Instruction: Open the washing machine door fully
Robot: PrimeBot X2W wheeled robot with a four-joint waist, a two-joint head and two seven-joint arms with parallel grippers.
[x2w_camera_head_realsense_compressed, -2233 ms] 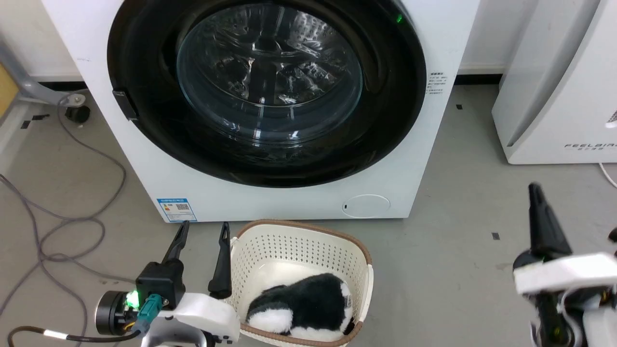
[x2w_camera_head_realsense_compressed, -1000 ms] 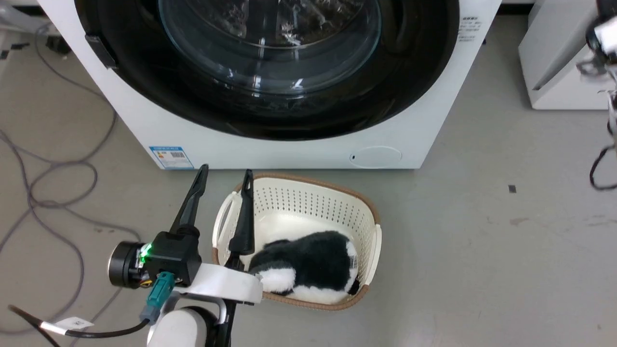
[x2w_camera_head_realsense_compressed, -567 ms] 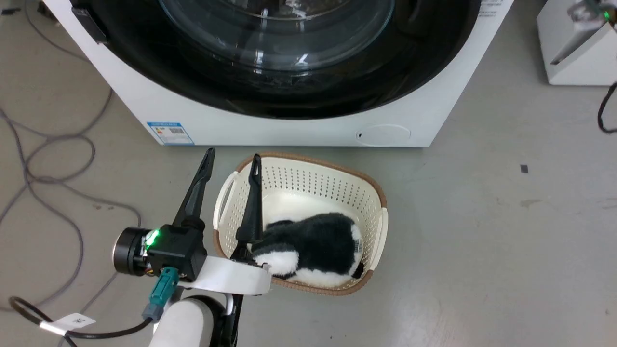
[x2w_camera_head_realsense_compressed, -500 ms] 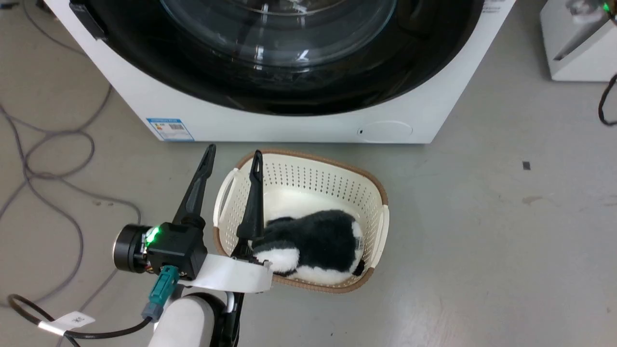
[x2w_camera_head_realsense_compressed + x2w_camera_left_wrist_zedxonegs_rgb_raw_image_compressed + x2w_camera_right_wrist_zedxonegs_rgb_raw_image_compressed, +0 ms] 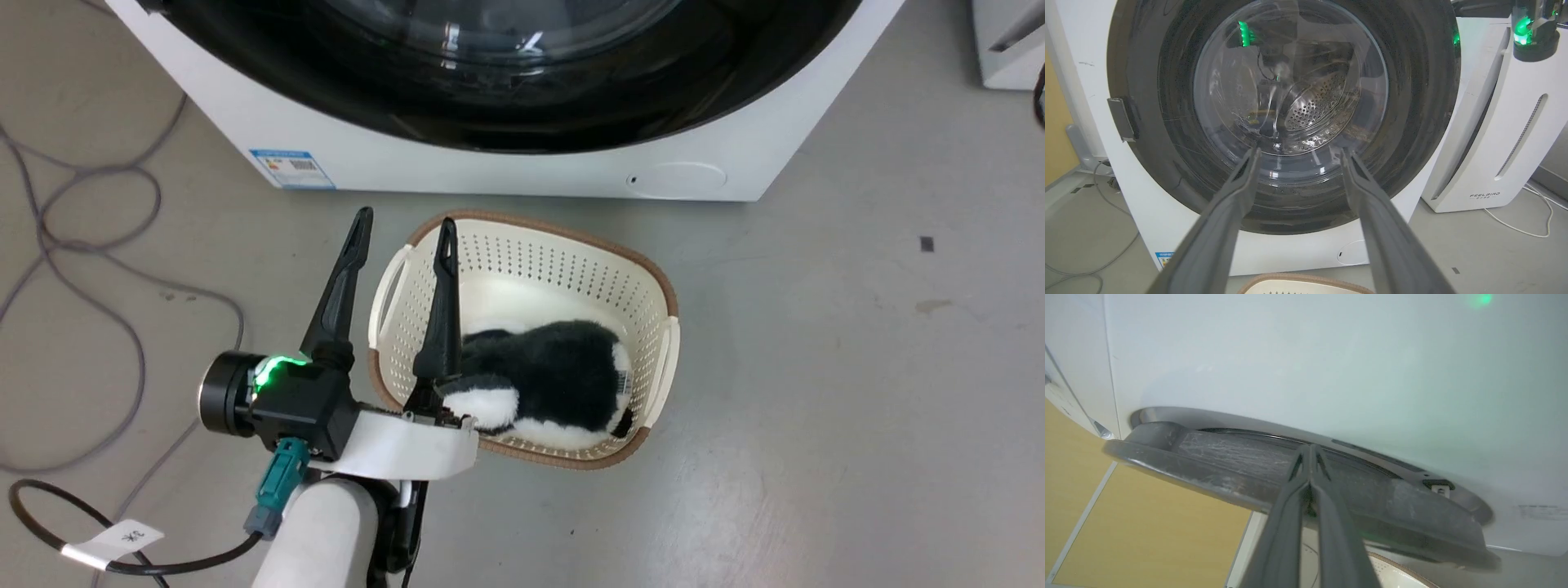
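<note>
Two clenched, empty fingers of the right gripper [image 5: 1310, 451] sit at the rim of the washing machine door [image 5: 571, 106], outside the head view, and may slip off its glossy edge; the left gripper [image 5: 406, 217] hangs released at seven o'clock.

Left claw [image 5: 404, 219] wide apart at the basket [image 5: 555, 265] rim (black-and-white plush [image 5: 555, 376] inside), before the washing machine [image 5: 490, 173].

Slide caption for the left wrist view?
Left gripper, fingers open, faces the washing machine door, white appliance beside it.
</note>
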